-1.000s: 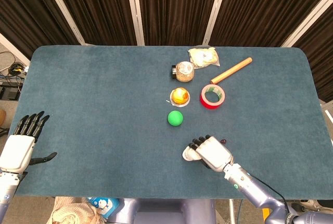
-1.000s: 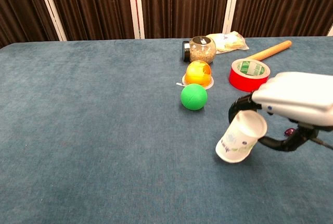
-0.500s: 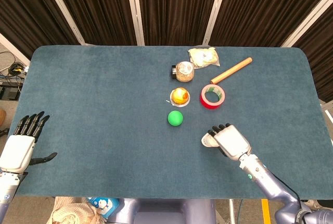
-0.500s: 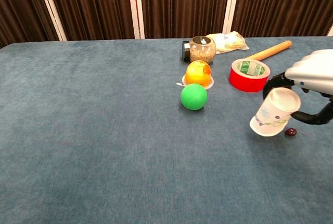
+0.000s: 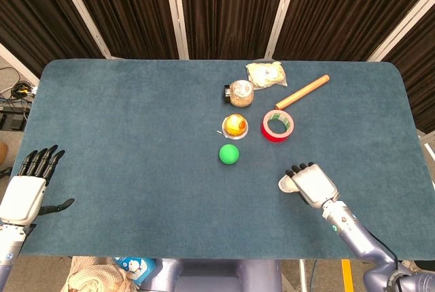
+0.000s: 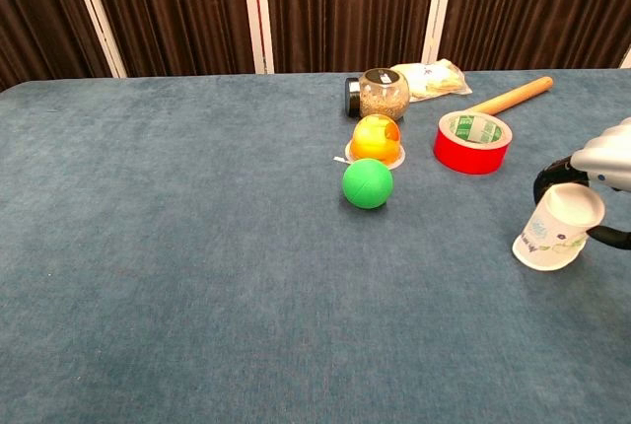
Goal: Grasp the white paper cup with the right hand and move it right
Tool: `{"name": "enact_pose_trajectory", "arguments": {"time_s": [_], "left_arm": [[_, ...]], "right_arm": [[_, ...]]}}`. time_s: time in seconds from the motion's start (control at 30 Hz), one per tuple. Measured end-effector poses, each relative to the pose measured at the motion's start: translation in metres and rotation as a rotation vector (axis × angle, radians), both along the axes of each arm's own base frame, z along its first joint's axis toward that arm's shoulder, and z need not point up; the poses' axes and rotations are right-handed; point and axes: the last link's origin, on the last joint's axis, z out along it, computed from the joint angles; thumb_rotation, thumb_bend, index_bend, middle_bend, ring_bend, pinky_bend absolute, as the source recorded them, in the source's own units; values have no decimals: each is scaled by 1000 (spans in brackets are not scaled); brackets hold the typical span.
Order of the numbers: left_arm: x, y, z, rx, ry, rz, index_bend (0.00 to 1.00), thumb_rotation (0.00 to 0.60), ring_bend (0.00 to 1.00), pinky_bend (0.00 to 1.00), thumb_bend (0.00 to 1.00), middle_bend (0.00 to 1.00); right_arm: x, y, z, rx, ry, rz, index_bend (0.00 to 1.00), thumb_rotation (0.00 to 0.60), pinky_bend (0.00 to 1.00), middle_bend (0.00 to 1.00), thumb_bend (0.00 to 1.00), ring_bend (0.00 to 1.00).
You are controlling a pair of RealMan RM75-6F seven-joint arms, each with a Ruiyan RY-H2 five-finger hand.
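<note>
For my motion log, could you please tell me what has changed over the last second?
The right robot hand has carried the white paper cup, tilted in its grip, further right, past the red tape roll. The left robot hand, the green ball and the other items stayed put.

Right hand point(image 6: 603, 166) gripping tilted white paper cup point(image 6: 559, 240) at right edge, well right of green ball point(image 6: 368, 184), over counter point(image 6: 177, 247).

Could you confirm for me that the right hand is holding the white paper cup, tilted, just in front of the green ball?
Not quite: the right hand does hold the white paper cup tilted, but not in front of the green ball. The chest view shows the cup well to the right of the ball, nearer the red tape roll.
</note>
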Motion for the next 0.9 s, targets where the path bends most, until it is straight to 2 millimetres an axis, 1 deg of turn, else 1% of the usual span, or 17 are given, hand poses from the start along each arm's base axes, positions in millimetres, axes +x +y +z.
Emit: {"name": "enact_pose_trajectory", "arguments": {"time_s": [0.17,0.23,0.27,0.3,0.33,0.37,0.43,0.53,0.6,0.7,0.9], "left_arm": [[0,0,0,-1,0,-1,0,600,0,0,0,0],[0,0,0,0,0,0,0,600,0,0,0,0],[0,0,0,0,0,0,0,600,0,0,0,0],[0,0,0,0,0,0,0,600,0,0,0,0],[0,0,0,-1,0,1,0,600,0,0,0,0],[0,0,0,-1,0,1,0,600,0,0,0,0],[0,0,0,0,0,1,0,600,0,0,0,0],[0,0,0,0,0,0,0,600,0,0,0,0],[0,0,0,1,-1,-1,0,600,0,0,0,0],[0,0,0,2,-2,-1,0,600,0,0,0,0],[0,0,0,2,-4,-1,0,600,0,0,0,0]], "right_arm": [[-3,-1,1,-7,11,-12,390,600,429,317,503,345],[-6,-1,1,-9,26,-15,350,600,428,317,503,343],[-7,-1,2,-9,32,-19,289,600,419,314,503,333],[-8,-1,2,-9,41,-25,195,600,392,301,504,306],[-9,-1,2,-10,48,-30,130,600,367,282,504,282],[-10,-1,3,-11,54,-36,56,600,324,241,503,241],[-12,-1,4,-23,73,-45,1,600,269,144,500,172],[-12,0,8,-50,95,-53,0,600,248,54,486,114],[-10,1,11,-69,96,-63,0,600,242,31,478,101],[-7,3,18,-86,97,-68,0,600,232,10,474,87],[-7,14,36,-135,57,-65,0,600,211,4,474,66]]}}
